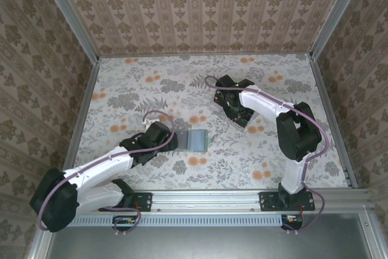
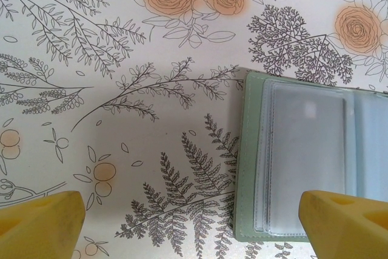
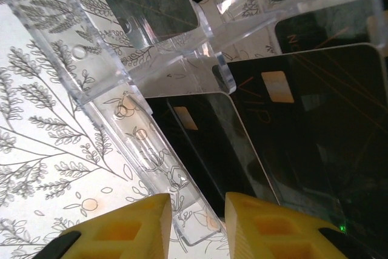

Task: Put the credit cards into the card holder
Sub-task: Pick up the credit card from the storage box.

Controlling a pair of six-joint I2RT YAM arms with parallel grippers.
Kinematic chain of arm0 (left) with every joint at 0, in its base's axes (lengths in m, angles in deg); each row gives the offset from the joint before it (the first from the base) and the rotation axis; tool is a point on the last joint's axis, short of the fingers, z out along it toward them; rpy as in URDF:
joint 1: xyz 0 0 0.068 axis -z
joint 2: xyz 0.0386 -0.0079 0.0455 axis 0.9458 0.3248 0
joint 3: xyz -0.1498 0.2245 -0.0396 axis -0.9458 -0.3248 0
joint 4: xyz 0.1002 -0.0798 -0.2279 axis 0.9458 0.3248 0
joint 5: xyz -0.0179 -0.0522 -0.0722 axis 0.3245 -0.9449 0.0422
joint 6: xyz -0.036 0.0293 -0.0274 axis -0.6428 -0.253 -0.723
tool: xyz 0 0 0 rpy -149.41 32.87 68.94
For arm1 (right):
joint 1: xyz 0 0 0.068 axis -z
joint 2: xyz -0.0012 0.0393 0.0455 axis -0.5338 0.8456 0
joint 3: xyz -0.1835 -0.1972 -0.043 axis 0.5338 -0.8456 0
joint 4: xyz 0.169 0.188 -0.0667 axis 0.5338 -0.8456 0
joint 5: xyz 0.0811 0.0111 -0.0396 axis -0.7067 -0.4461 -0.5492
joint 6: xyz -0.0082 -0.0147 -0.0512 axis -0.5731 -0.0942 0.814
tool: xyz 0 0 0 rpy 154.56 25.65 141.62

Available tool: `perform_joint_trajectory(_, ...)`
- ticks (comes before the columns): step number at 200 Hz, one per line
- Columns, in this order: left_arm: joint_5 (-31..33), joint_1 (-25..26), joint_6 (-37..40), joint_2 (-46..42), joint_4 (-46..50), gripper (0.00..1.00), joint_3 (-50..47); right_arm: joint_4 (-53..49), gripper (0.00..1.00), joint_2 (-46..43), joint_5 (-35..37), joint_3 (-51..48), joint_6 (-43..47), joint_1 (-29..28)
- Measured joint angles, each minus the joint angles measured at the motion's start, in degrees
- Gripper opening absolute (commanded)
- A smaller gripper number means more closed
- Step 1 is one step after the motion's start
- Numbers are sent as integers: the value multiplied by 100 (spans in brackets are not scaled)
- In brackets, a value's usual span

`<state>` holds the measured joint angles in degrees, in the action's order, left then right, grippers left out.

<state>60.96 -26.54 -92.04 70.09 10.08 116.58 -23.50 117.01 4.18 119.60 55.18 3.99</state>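
Your left jaws were spread wide above the desk (image 1: 151,89). The card holder (image 2: 297,162) lay open and flat, clear sleeves up, with one fingertip (image 2: 345,219) over its near corner. Bare desk ran along its left and far edges. Your right jaws were nearly together at the clear tray (image 3: 151,53), straddling its wall beside the black credit cards (image 3: 303,125). They had not pinched a card. Tray and holder sat well apart.
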Motion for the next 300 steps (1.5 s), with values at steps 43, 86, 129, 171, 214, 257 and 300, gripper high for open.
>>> perform_joint_trajectory(43,-42,-42,7,0,-44,100,0,13,25,85,61,-2,79,-11)
perform_joint_trajectory(86,-66,-42,7,0,-66,100,0,33,22,87,59,-55,103,-15)
perform_joint_trajectory(129,-68,-42,7,0,-92,100,0,52,17,87,37,-96,146,-66)
perform_joint_trajectory(171,-74,-42,7,13,-170,100,0,50,14,87,35,-96,256,-125)
perform_joint_trajectory(214,-109,-42,7,83,-212,100,0,-13,7,85,13,-50,400,-186)
perform_joint_trajectory(257,-129,-42,7,107,-243,100,0,-173,0,85,11,245,570,-330)
perform_joint_trajectory(300,-170,-42,7,153,-267,100,0,-356,0,63,42,466,568,-466)
